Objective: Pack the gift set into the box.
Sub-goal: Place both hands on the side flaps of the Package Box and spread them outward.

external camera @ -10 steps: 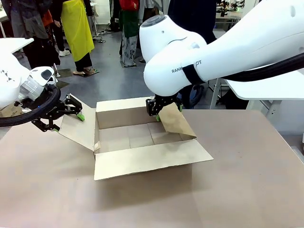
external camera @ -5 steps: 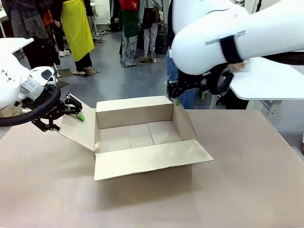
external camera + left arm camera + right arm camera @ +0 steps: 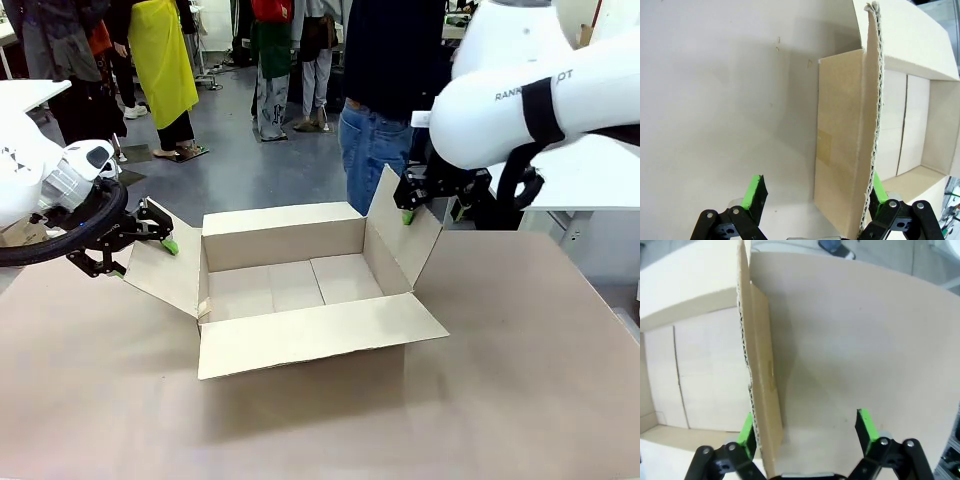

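The box (image 3: 282, 240) sits in the middle of the counter (image 3: 500, 390), its opening facing up and its long axis running from the robot's left to its right. Its near long flap is folded outward toward the robot and lies nearly level. Inside, the brown bottom panels show with their seam.

The left gripper (image 3: 142, 255) is at the box's left short flap, which leans outward. In the left wrist view the left gripper (image 3: 815, 192) is spread wide with the flap's corrugated edge standing between the green pads (image 3: 753, 192), close against one finger and well apart from the other; nothing is clamped.

The right gripper (image 3: 432, 208) is at the top of the right short flap, which stands raised and tilted outward. In the right wrist view the right gripper (image 3: 806, 427) is likewise released, the flap's edge passing just beside one pad (image 3: 746, 430), with bare counter (image 3: 855, 340) under the rest of the gap.

A person (image 3: 378, 120) in a dark top and jeans stands at the far side.
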You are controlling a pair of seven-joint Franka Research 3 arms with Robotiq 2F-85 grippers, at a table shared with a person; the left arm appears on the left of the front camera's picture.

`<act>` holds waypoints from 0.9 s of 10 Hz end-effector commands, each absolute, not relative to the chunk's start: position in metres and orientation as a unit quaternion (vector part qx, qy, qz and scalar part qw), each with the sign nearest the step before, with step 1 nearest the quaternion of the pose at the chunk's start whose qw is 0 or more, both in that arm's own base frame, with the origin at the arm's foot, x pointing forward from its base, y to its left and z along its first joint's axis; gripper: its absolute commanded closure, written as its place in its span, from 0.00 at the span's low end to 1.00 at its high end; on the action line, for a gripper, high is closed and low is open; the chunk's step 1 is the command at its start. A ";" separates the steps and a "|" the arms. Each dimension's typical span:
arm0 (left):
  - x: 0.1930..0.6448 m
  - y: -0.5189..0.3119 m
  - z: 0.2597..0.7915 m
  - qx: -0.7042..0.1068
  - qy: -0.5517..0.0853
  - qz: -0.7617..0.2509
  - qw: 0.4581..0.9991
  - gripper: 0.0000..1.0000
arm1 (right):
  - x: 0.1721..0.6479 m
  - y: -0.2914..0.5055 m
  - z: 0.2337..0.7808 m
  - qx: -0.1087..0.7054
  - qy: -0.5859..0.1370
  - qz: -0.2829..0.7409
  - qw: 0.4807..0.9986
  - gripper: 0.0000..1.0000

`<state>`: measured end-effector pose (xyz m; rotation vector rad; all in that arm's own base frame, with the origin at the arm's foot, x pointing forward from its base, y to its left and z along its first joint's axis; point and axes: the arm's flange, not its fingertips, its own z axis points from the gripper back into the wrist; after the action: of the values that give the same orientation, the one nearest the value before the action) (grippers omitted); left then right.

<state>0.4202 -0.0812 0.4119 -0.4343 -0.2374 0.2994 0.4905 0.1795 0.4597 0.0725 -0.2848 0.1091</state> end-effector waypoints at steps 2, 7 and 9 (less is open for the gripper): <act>0.420 -0.083 0.413 -0.206 -0.113 0.153 0.960 0.00 | 0.480 0.134 0.430 0.096 -0.135 0.032 0.986 0.00; 0.420 -0.083 0.413 -0.206 -0.113 0.153 0.960 0.00 | 0.488 0.149 0.438 0.072 -0.137 0.029 0.988 0.00; 0.420 -0.083 0.413 -0.206 -0.113 0.153 0.960 0.00 | 0.488 0.149 0.438 0.072 -0.137 0.029 0.988 0.00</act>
<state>0.4202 -0.0812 0.4119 -0.4343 -0.2375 0.2993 0.4860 0.1498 0.4350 0.1704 -0.2776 0.0730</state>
